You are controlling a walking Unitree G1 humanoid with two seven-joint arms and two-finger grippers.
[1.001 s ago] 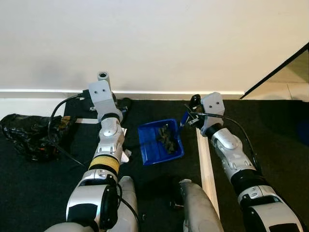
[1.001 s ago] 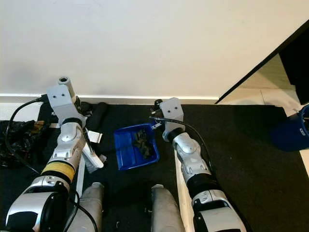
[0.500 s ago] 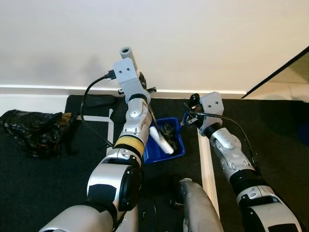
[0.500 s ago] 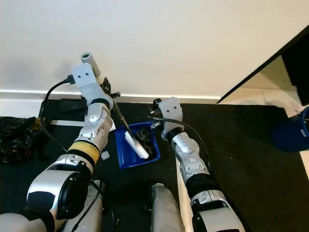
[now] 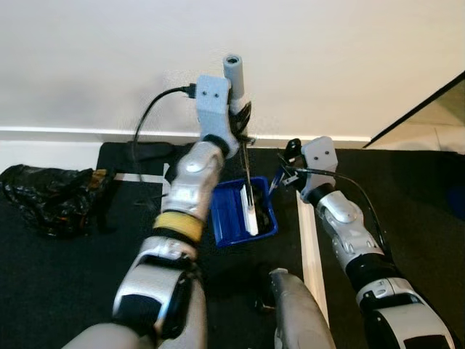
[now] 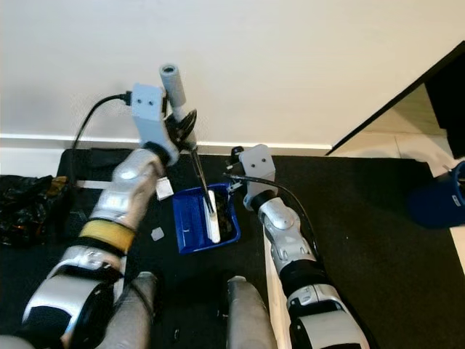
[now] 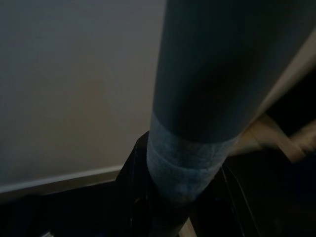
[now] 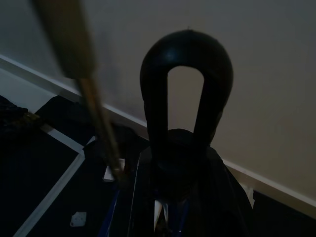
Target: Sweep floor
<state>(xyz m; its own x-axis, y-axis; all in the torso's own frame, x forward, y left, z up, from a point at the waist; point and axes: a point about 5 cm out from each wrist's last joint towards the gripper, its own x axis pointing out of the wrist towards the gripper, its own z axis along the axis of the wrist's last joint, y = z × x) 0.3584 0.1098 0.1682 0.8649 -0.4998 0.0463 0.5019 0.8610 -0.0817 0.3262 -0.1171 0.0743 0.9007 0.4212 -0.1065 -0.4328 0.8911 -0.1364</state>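
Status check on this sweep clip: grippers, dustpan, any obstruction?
Left gripper shut on brush, head over dustpan. Right gripper at dustpan handle, grip unclear. Debris in pan. Black bag lies clear, left.

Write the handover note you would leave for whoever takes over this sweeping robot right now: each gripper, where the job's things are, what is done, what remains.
Left gripper: raised near the wall, shut on the brush handle; the white brush hangs down into the blue dustpan.
Right gripper: at the dustpan's handle end, apparently holding it; its fingers are hard to make out.
Dustpan sits on the black floor mat, dark debris inside.
Done: some debris is collected in the pan.
Left: white scraps lie on the mat left of the pan; the crumpled black bag lies far left. Pan not yet emptied.
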